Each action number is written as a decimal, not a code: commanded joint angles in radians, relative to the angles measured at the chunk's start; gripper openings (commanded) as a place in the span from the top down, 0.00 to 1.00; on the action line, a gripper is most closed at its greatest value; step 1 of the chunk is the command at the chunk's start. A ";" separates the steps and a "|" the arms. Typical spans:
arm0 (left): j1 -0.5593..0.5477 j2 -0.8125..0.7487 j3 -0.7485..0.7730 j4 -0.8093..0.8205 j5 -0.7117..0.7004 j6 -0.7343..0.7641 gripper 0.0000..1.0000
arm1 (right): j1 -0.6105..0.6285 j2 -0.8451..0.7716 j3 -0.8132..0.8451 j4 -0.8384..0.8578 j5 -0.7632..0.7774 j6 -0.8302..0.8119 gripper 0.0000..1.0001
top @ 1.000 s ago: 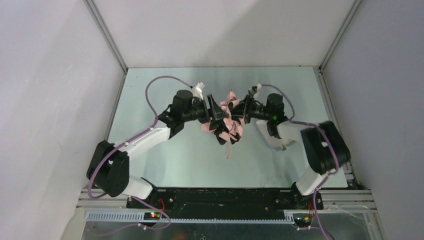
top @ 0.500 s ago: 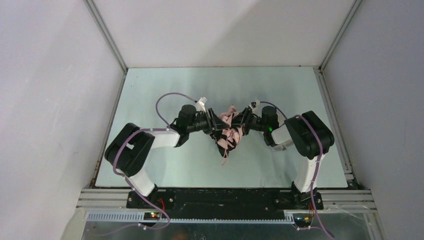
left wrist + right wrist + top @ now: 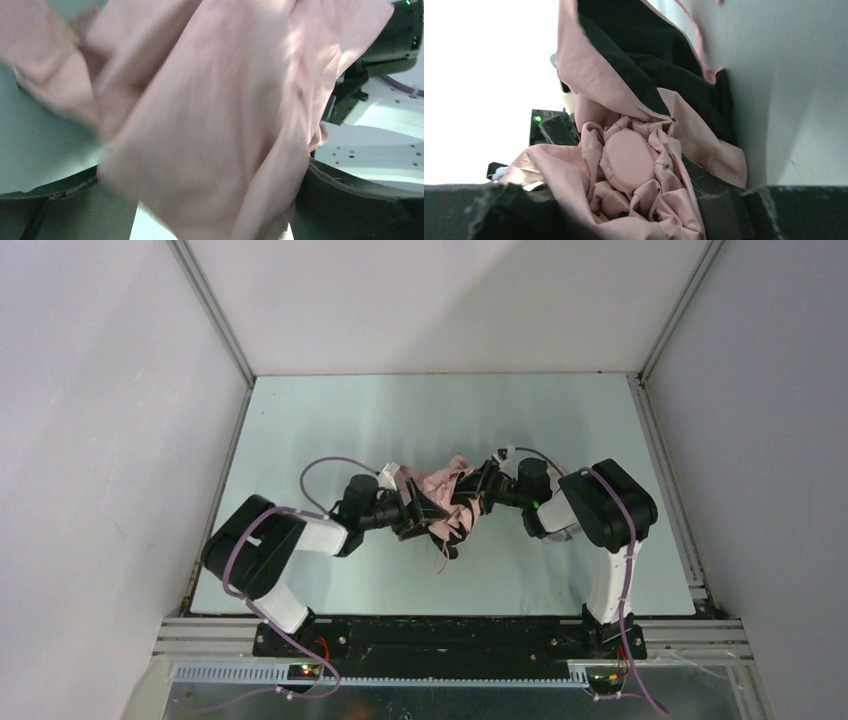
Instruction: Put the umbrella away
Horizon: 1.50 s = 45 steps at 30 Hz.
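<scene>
The umbrella (image 3: pixel 450 488) is a crumpled bundle of pale pink fabric with a black underside, lying mid-table between my two grippers. My right gripper (image 3: pixel 480 492) comes in from the right and is shut on it. In the right wrist view the bunched canopy and its oval pink end cap (image 3: pixel 629 157) sit between the dark fingers (image 3: pixel 719 200). My left gripper (image 3: pixel 418 510) is at the bundle's left side. Its fingers (image 3: pixel 350 205) stand wide apart, with loose pink fabric (image 3: pixel 200 125) draped between them. A thin strap (image 3: pixel 445 555) trails toward the near edge.
The pale green tabletop (image 3: pixel 330 420) is boxed in by grey walls on three sides, with a metal rail along the near edge (image 3: pixel 450 625). The right arm's black and white links (image 3: pixel 380 145) loom close behind the fabric in the left wrist view.
Both arms have folded in and come down toward the table with the umbrella. The left gripper has moved toward the table's near edge, and its jaws closed partly, then spread wide.
</scene>
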 commanded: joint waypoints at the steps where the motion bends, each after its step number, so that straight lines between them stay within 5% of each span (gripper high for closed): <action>1: 0.038 -0.105 -0.096 0.074 0.109 -0.101 0.00 | -0.040 -0.077 0.028 0.196 0.056 0.074 1.00; 9: 0.038 -0.172 -0.014 0.002 0.152 -0.093 0.00 | -0.007 -0.110 0.066 0.224 0.076 0.144 1.00; 20: 0.039 -0.067 0.055 0.198 0.160 -0.197 0.03 | 0.061 -0.133 0.071 0.221 0.086 0.150 1.00; 22: 0.040 -0.058 0.068 0.197 0.145 -0.188 0.23 | 0.066 -0.139 0.071 0.215 0.082 0.150 1.00; 25: 0.053 -0.059 0.063 0.191 0.099 -0.185 0.83 | 0.067 -0.156 0.071 0.194 0.074 0.138 1.00; 26: 0.063 -0.061 0.061 0.191 0.094 -0.188 0.96 | 0.065 -0.168 0.071 0.179 0.066 0.131 1.00; 27: 0.067 -0.061 0.058 0.197 0.092 -0.197 0.98 | 0.061 -0.174 0.071 0.172 0.061 0.114 1.00; 40: 0.080 0.059 -0.015 0.593 0.100 -0.508 1.00 | 0.029 -0.223 0.072 0.332 0.042 0.154 0.03; 45: 0.062 0.056 0.000 0.562 0.098 -0.491 1.00 | 0.027 -0.285 0.085 0.176 0.060 0.101 0.01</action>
